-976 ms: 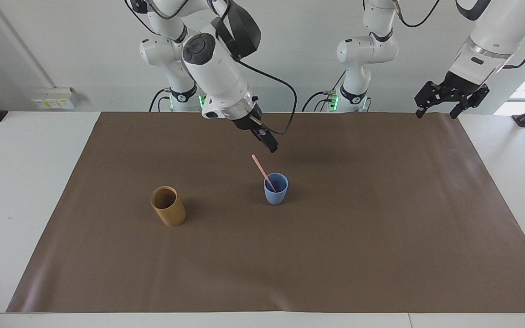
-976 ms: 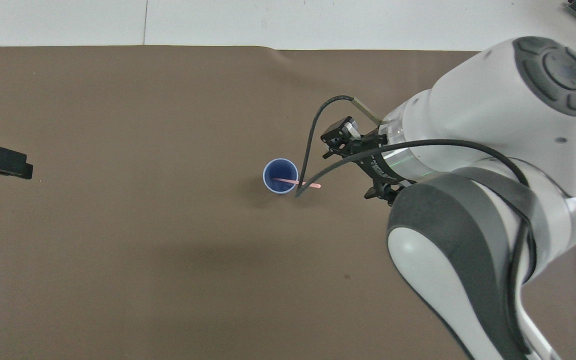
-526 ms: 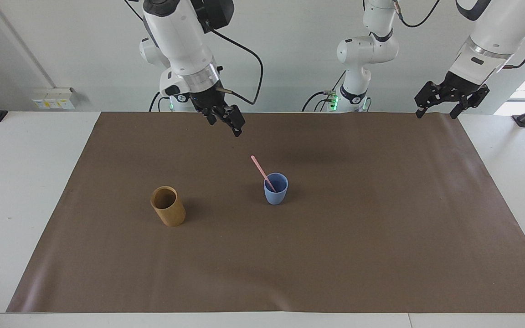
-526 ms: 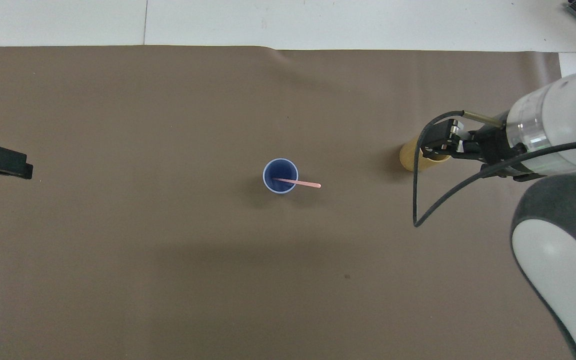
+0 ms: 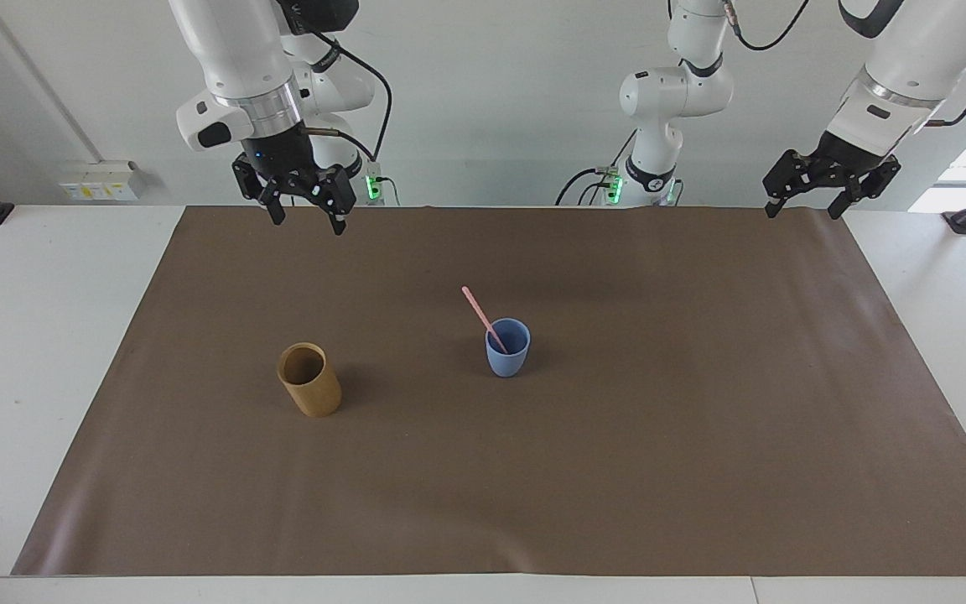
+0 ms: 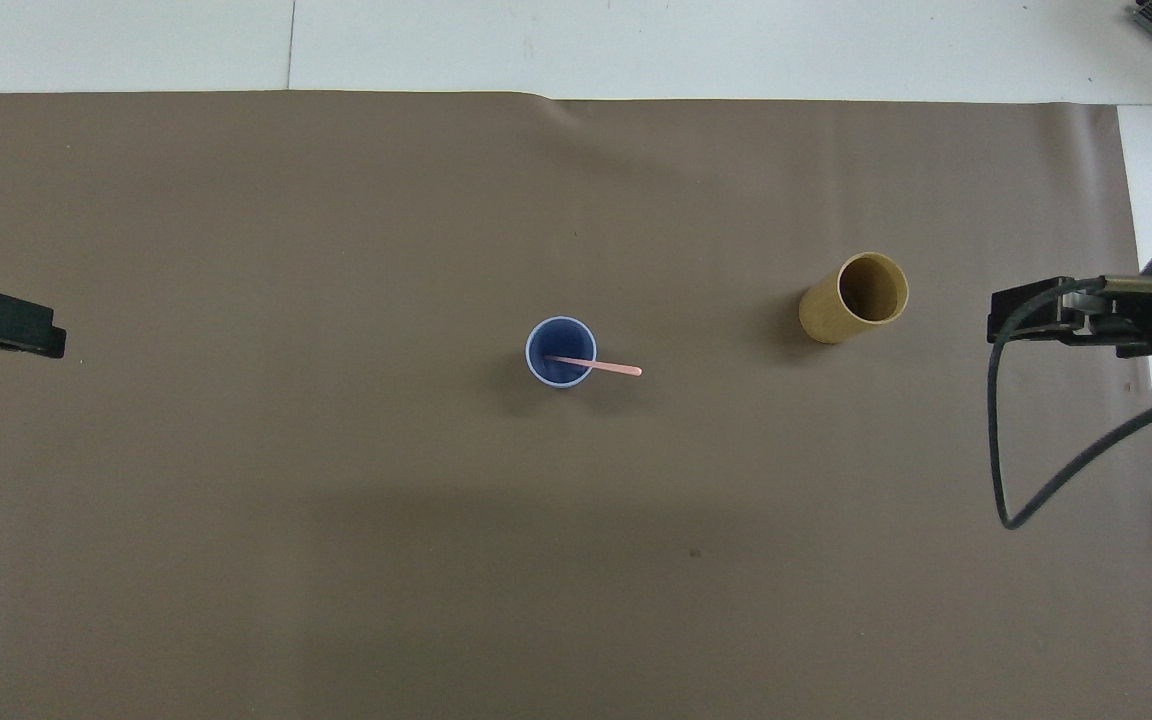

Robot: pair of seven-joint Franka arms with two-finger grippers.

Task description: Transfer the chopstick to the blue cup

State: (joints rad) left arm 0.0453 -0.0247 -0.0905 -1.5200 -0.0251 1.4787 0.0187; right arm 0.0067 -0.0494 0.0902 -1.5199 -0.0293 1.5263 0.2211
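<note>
The light-blue cup (image 5: 507,351) stands upright in the middle of the brown mat; it also shows in the overhead view (image 6: 561,352). The pale pink chopstick (image 5: 477,308) stands in the cup and leans on its rim, its upper end (image 6: 618,369) tilted toward the right arm's end of the table. My right gripper (image 5: 306,216) is open and empty, raised over the mat at the right arm's end, apart from both cups; it also shows in the overhead view (image 6: 1024,320). My left gripper (image 5: 808,206) waits open and empty above the mat at the left arm's end (image 6: 6,325).
A taller tan-brown cylindrical cup (image 5: 309,382) stands upright and empty on the mat (image 5: 659,436), toward the right arm's end from the blue cup; it also shows in the overhead view (image 6: 856,298). The white table (image 5: 38,319) surrounds the mat.
My right gripper has drawn back from above the blue cup toward the right arm's end and upward, uncovering the tan cup in the overhead view. The chopstick, the cups and the left arm have not moved.
</note>
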